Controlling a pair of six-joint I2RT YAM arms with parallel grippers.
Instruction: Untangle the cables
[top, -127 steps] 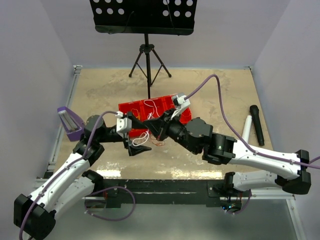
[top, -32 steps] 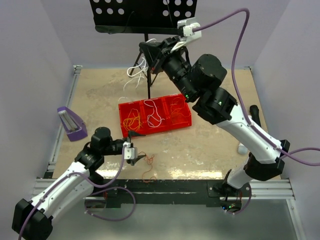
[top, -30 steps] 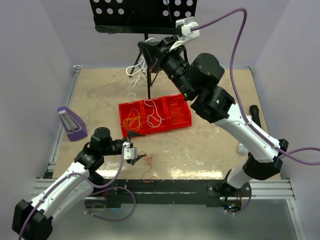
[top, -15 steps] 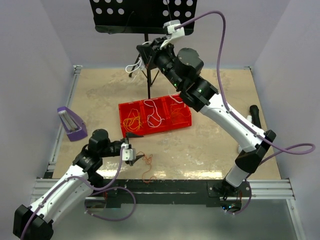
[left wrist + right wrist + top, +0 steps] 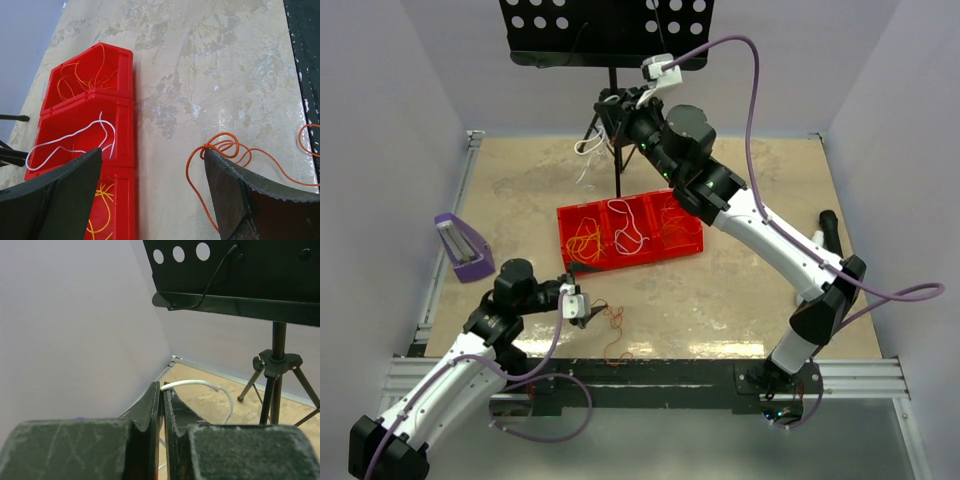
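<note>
My right gripper [image 5: 607, 106] is raised at the back, by the music stand's pole, shut on a white cable [image 5: 586, 150] that dangles below it. In the right wrist view the fingers [image 5: 150, 405] pinch that white cable [image 5: 196, 383], which arcs out to the right. My left gripper [image 5: 588, 310] is open and low over the table, in front of the red tray [image 5: 563, 215]. A loose orange cable [image 5: 226, 149] lies on the table against its right finger [image 5: 250, 200]. The tray [image 5: 125, 120] holds orange [image 5: 80, 80], white [image 5: 70, 145] and yellow [image 5: 102, 200] cables in separate compartments.
A black music stand [image 5: 610, 30] on a tripod [image 5: 616, 130] stands at the back. A purple holder [image 5: 460, 247] sits at the left. A black stick [image 5: 828, 222] and a white tube [image 5: 814, 240] lie at the right. Walls enclose the table.
The right arm has swung left and stretched toward the back with the white cable still pinched. The left gripper stayed open and came down beside the orange cable, turning as it went.
</note>
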